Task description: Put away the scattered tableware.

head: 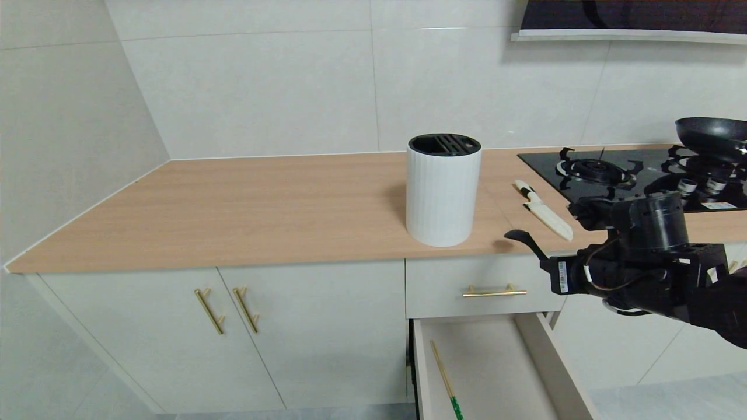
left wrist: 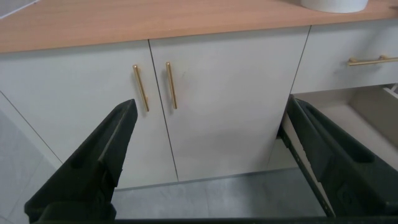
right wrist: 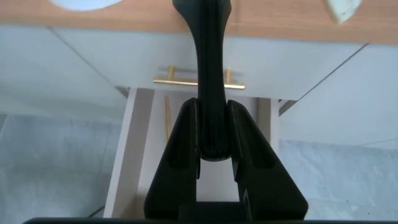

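Your right gripper (right wrist: 213,113) is clamped on a black utensil (right wrist: 208,50) over the open drawer (head: 550,350), chopsticks (head: 443,373) inside. Left gripper (left wrist: 210,107) fingers apart. Knife (head: 545,217) lies on the counter (head: 233,210).

Home kitchen. Wood-look countertop (head: 233,210), tiled wall (head: 262,87), white cabinets (head: 146,338) with brass handles (head: 209,311). Gas hob (head: 595,172) with a black pan (head: 712,135) sits farther back than the jaws of the right gripper (head: 547,263), range hood (head: 630,17) above it. Knife block (head: 443,192) left of the jaws, knife (head: 545,217) just behind them. Open drawer (head: 560,367) with chopsticks (head: 443,373) below them. Black utensil (head: 522,239) clamped in the jaws.
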{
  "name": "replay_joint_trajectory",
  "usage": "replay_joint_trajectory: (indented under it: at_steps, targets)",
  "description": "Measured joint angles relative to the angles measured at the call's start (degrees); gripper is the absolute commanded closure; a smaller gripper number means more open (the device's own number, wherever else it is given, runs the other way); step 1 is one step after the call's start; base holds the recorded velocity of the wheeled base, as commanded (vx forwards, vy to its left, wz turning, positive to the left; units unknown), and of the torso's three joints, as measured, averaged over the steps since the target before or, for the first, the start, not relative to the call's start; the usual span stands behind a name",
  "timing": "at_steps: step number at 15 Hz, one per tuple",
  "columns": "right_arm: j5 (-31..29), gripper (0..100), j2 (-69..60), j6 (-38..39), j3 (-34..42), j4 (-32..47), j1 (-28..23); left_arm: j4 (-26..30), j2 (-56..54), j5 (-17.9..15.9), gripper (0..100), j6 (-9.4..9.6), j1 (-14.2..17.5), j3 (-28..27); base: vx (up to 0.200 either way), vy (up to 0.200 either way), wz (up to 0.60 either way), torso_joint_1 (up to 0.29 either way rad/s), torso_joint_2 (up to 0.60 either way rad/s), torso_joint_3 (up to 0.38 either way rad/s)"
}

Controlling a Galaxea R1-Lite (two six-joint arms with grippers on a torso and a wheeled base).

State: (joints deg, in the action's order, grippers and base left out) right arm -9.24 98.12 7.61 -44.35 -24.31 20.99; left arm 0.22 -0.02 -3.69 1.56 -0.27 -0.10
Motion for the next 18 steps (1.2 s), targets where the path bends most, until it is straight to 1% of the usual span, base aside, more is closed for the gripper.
replay_joint_trajectory:
  at_steps: [2,4,9,18]
  targets:
    - [0.00,100,0.26,-0.15,0.44,-0.02,1.13,0.00,0.00,0.02,0,0.02,0.00,0.00,0.000,0.000,0.00,0.000,0.00,0.000]
    - [0.00,100,0.24,-1.69,1.50,-0.07,1.88,-0.01,0.00,0.02,0,0.02,0.00,0.00,0.000,0.000,0.00,-0.134,0.29,0.176]
    - [-0.01,100,-0.02,-2.15,3.21,0.00,4.80,-0.01,0.00,0.00,0,0.02,0.00,0.00,0.000,0.000,0.00,-0.191,0.47,0.267]
    - [-0.09,100,0.50,-2.50,3.47,-0.02,5.27,-0.09,0.00,0.00,0,0.02,0.00,0.00,0.000,0.000,0.00,-0.174,0.47,0.296]
